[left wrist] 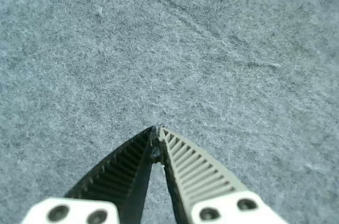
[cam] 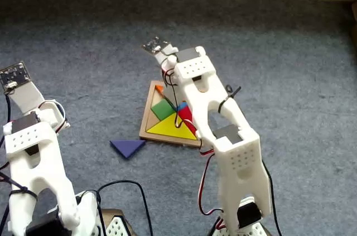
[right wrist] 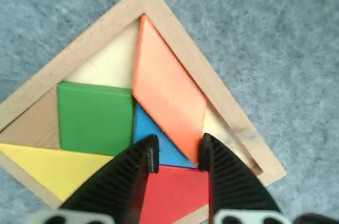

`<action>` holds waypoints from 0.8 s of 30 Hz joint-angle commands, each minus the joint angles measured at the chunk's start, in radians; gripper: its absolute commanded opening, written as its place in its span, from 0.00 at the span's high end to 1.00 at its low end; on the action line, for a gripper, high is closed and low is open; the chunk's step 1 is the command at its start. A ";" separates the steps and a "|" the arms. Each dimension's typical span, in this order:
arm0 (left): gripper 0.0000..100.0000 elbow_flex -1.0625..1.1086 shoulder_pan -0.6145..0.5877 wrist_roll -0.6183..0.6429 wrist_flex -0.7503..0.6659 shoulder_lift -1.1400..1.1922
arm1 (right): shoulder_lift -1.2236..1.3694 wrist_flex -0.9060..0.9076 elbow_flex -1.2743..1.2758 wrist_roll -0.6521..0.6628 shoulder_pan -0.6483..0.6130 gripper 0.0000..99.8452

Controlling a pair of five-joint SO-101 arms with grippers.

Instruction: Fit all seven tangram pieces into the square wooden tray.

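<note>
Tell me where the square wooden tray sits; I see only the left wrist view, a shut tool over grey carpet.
Observer: The square wooden tray lies on the grey carpet, directly below the right tool.
Operator: Which pieces are in it?
Observer: Five show: an orange parallelogram, a green square, a small blue triangle, a red piece and a yellow triangle.
Operator: Is anything outside it?
Observer: One dark blue triangle lies on the carpet, apart from the tray, near its yellow corner.
</note>
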 commanded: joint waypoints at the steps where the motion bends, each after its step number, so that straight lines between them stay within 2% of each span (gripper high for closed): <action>1: 0.99 -0.007 0.018 0.002 -0.017 -0.022 | -0.062 0.005 -0.059 -0.009 -0.012 0.83; 17: 0.99 -0.007 0.018 0.002 -0.017 -0.022 | -0.051 0.004 -0.102 -0.015 -0.094 0.83; 24: 0.99 -0.007 0.018 0.002 -0.017 -0.022 | -0.050 -0.107 -0.090 -0.068 -0.088 0.83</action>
